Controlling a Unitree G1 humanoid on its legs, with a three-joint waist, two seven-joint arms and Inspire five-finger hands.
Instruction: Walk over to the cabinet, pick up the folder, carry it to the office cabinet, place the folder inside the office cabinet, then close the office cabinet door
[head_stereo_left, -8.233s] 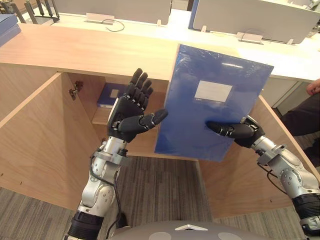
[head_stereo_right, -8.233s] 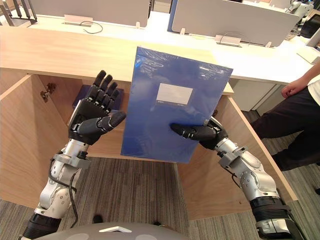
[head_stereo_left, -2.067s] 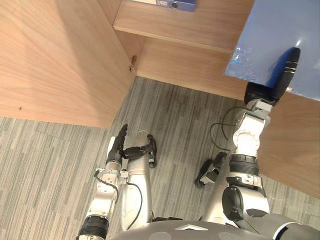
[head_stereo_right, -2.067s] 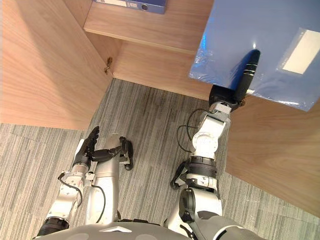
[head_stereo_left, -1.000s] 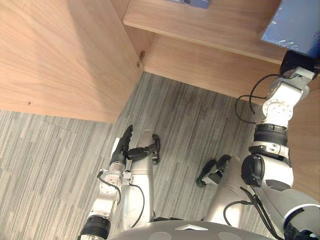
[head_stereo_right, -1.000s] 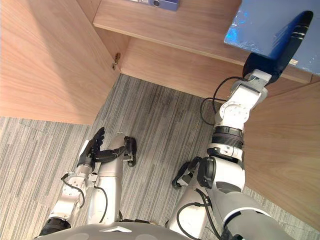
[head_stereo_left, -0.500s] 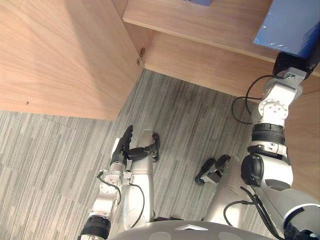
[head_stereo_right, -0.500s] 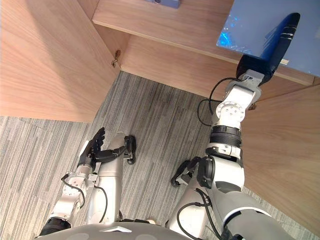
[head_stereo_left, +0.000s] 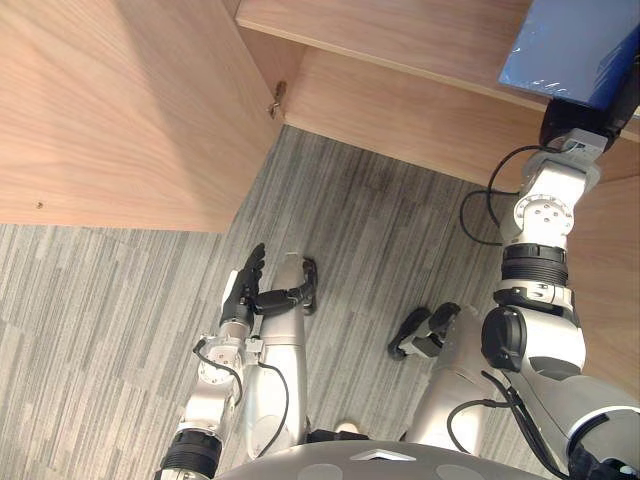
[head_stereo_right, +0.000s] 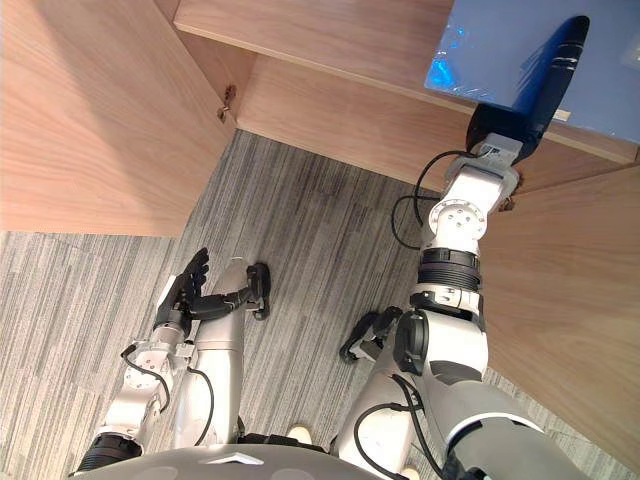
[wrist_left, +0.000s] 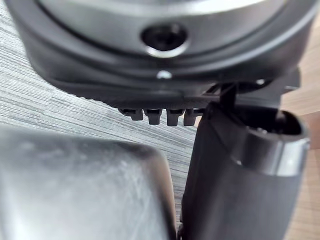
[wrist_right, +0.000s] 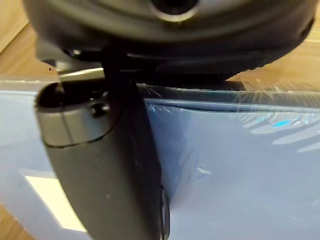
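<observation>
Right hand holds the blue folder at the open office cabinet

The folder (head_stereo_right: 490, 45), wrapped in clear film with a white label (wrist_right: 55, 202) on its face, is in the right hand (head_stereo_right: 500, 128): the thumb lies pressed across its blue front and the rest of the hand is behind its lower edge. The arm is lowered, and the folder is at the cabinet's inner shelf (head_stereo_left: 400, 25); whether it touches the shelf cannot be told. The cabinet's left door (head_stereo_left: 110, 110) stands swung wide open, with its hinge (head_stereo_left: 275, 100) showing at the inner corner. The left hand (head_stereo_right: 185, 290) hangs low over the grey striped carpet (head_stereo_left: 90, 330), fingers straight and relaxed, thumb out, holding nothing
</observation>
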